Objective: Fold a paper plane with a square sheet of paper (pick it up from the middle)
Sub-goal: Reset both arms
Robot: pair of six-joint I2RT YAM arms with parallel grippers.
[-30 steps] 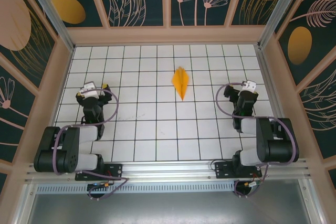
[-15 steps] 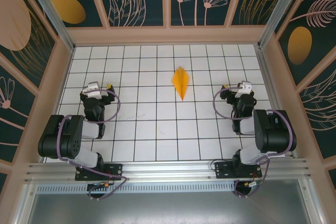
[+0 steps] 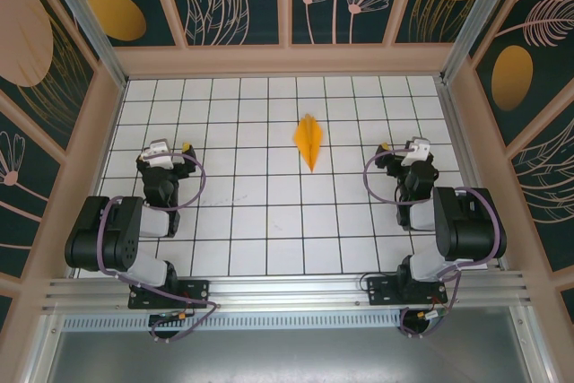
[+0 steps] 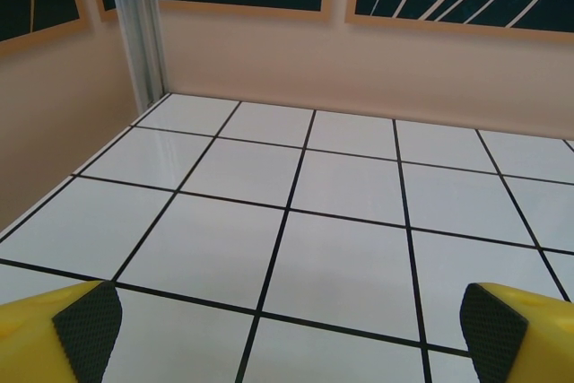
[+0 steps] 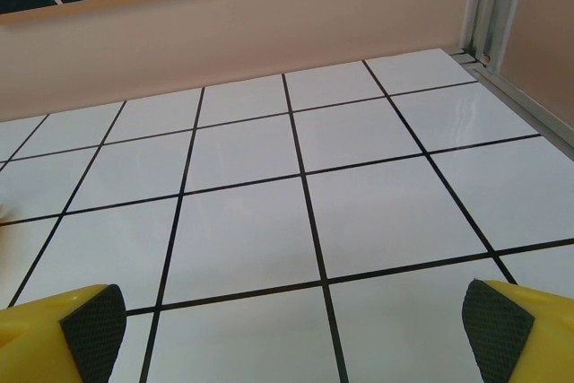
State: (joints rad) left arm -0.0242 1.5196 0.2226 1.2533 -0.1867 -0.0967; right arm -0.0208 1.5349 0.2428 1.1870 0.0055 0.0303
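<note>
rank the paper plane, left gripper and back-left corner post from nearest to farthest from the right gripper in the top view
1. paper plane, centre, left of the right gripper
2. left gripper, on the left side
3. back-left corner post, far corner

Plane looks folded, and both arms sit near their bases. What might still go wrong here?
The paper plane lies loose on the table, held by nothing; its light folds may spring open. The left gripper and right gripper stand open, low over the table; a sweep toward the middle might knock the paper plane askew.
</note>
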